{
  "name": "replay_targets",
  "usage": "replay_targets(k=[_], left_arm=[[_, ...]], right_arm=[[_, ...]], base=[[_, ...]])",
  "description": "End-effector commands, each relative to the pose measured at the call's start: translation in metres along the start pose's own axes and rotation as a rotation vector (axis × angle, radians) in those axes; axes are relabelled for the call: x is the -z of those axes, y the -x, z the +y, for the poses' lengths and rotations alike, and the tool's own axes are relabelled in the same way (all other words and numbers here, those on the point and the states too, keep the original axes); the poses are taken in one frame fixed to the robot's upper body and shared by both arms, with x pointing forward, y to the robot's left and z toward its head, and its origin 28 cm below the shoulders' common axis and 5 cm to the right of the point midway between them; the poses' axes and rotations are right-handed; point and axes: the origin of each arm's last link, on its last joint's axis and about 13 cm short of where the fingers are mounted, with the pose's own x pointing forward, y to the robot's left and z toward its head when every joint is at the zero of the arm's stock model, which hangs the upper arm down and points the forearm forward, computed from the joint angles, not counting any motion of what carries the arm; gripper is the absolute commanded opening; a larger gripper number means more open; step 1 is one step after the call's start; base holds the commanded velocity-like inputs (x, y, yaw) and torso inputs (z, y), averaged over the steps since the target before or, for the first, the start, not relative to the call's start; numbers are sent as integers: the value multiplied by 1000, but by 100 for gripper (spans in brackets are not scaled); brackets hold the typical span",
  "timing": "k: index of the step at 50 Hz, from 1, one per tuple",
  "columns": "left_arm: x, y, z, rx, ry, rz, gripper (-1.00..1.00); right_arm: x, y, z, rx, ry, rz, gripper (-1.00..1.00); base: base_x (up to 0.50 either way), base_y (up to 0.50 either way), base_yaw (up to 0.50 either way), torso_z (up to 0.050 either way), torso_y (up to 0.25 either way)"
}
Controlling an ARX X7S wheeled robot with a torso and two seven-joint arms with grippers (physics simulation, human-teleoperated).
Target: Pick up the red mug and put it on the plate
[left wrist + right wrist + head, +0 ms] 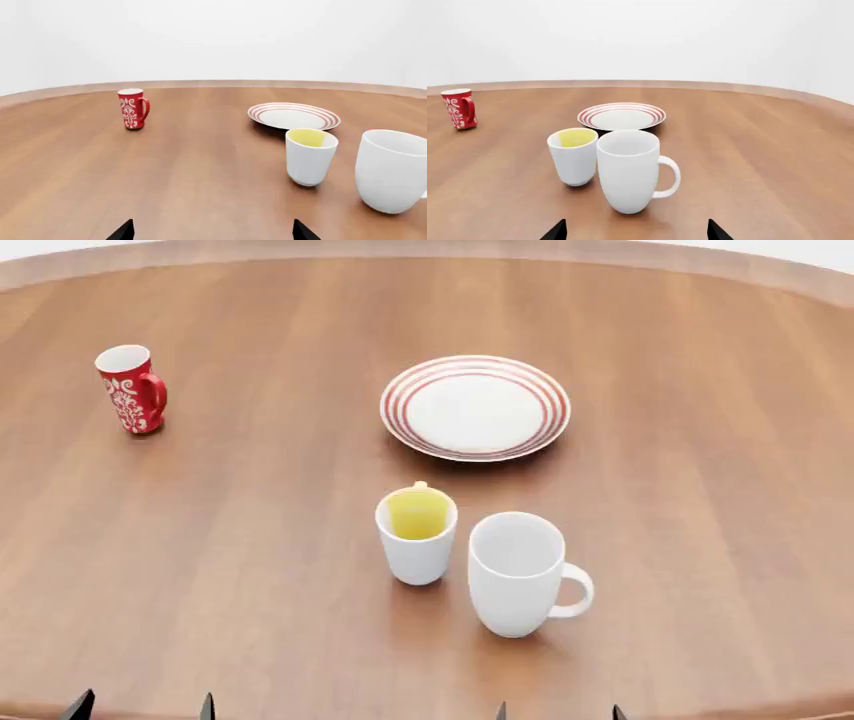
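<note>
The red mug (pixel 131 388) with a white pattern stands upright at the table's far left; it also shows in the left wrist view (pixel 133 108) and the right wrist view (pixel 459 108). The plate (pixel 475 406), white with red rings, lies at the far middle and is empty; it shows in the wrist views too (pixel 294 116) (pixel 621 116). My left gripper (pixel 142 707) is open and empty at the near edge, far from the mug (pixel 212 231). My right gripper (pixel 557 712) is open and empty at the near edge (pixel 636 230).
A white mug with yellow inside (pixel 416 535) and a larger plain white mug (pixel 519 573) stand side by side in front of the plate, between my grippers and it. The round wooden table (pixel 240 540) is bare between the red mug and the plate.
</note>
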Motion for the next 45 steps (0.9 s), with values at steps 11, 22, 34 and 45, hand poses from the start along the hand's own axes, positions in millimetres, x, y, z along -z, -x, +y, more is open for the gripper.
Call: replay_targets(k=[11,22,34,45], left_arm=[[0,0,0,2,-4,1,100],[0,0,0,-3,-2,1,100],[-7,-2,0,-8,-11,10,100],[-76,-21,0,10,-40,35,100]], right_arm=[[2,0,1,-4,18,3,100],[0,0,1,1,3,1,100],[-6,-1,1,2,-2,5,100],[-73,-16,-4,-19,-28,50,100]], base=[[0,0,0,0,0],[0,0,0,0,0],[0,0,0,0,0],[0,0,0,0,0]])
